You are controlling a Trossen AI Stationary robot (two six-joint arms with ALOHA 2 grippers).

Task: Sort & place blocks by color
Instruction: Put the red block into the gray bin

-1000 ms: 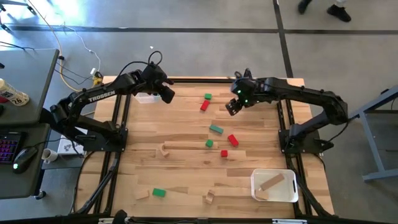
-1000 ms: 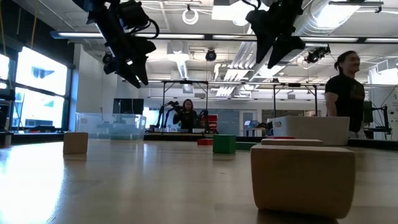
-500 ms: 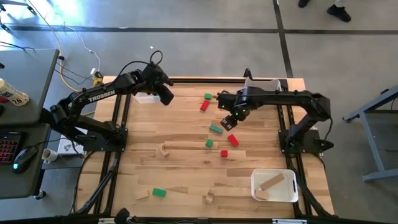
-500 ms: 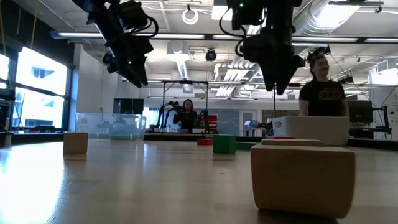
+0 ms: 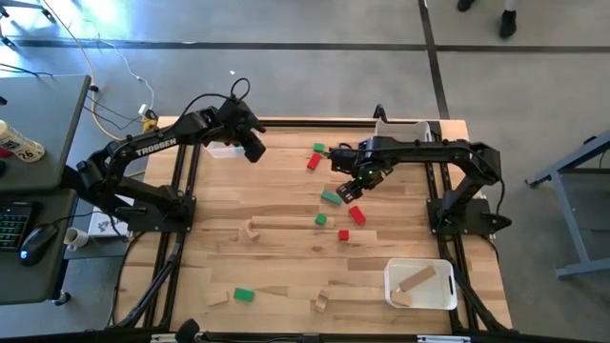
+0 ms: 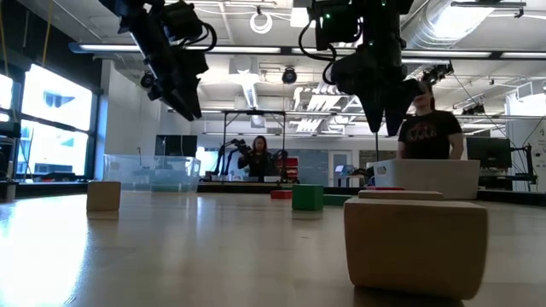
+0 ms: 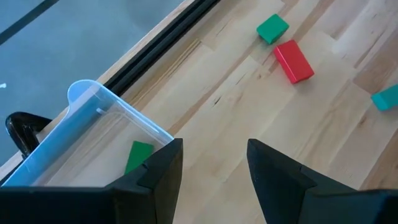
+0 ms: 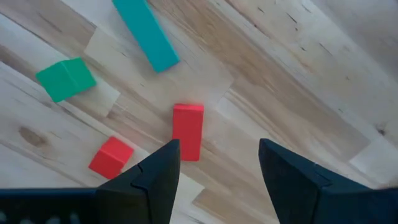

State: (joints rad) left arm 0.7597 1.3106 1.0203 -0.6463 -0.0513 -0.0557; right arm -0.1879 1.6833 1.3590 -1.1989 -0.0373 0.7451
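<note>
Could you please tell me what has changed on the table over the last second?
The right gripper swung inward from near the far edge and lowered, open and empty, over the red bar and teal bar. The left gripper and all blocks stayed put.

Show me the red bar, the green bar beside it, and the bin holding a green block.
Red bar (image 8: 188,131), right wrist view, top face.
Green bar (image 8: 145,33), right wrist view, top face.
Bin (image 7: 93,102), left wrist view, rim.
</note>
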